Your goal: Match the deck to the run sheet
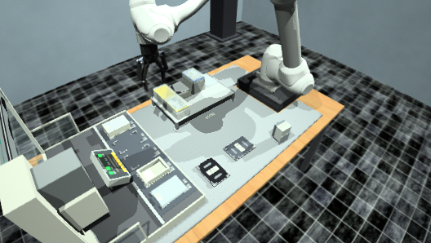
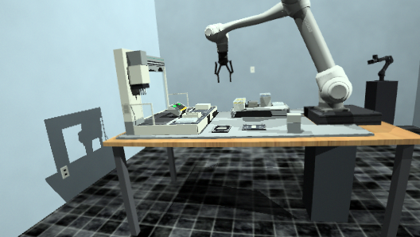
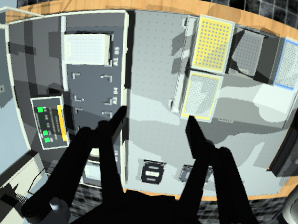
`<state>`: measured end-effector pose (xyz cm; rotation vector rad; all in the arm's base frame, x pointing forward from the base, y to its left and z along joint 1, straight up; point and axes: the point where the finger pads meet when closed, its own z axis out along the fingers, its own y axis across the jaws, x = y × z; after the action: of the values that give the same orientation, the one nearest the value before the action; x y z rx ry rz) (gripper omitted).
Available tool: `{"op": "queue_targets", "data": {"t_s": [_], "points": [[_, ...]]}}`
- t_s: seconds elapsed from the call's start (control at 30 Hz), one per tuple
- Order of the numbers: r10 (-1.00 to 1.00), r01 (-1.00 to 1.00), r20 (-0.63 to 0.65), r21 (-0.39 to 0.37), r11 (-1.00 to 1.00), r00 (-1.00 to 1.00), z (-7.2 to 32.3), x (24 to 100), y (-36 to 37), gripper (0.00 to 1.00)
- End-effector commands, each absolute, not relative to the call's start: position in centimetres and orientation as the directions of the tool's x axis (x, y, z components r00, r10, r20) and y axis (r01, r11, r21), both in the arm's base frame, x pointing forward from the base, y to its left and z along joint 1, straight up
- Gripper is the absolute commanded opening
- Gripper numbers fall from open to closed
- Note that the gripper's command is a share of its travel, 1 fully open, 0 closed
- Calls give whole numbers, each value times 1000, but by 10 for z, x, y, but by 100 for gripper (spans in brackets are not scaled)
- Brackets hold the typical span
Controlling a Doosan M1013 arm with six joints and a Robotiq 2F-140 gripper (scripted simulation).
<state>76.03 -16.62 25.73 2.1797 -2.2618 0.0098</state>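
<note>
My gripper (image 1: 152, 77) (image 2: 223, 76) (image 3: 156, 118) is open and empty, high above the table near the shelf's far end. The deck strip (image 1: 131, 148) (image 3: 93, 90) of the liquid handler lies at the left. A white block (image 1: 116, 125) (image 3: 87, 48) sits at its far end, then come bare positions. A cream open tray (image 1: 153, 170) follows, and a pale lidded plate (image 1: 169, 192) sits at the near end. The shelf (image 1: 212, 107) (image 2: 260, 112) carries a yellow-topped rack (image 1: 164, 92) (image 3: 213, 44), a second pale rack (image 1: 178, 104) (image 3: 201, 94) and a grey block (image 1: 192, 77) (image 3: 246, 52).
The handler's head hangs over the deck beside its tall column (image 2: 125, 89). Two black nests (image 1: 213, 171) (image 1: 239, 148) lie on the mat. A small grey key box (image 1: 282, 131) (image 2: 294, 121) stands near the arm's base (image 1: 269, 91).
</note>
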Motion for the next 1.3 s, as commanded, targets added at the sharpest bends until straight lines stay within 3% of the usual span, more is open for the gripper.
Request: {"op": "queue_targets", "data": {"t_s": [0.0, 0.4, 1.27], "points": [[-999, -999, 5, -5, 37, -37, 259, 774, -166, 67], [-999, -999, 5, -5, 37, -37, 259, 814, -167, 67], [-999, -999, 4, -5, 37, -37, 258, 815, -64, 67]]}}
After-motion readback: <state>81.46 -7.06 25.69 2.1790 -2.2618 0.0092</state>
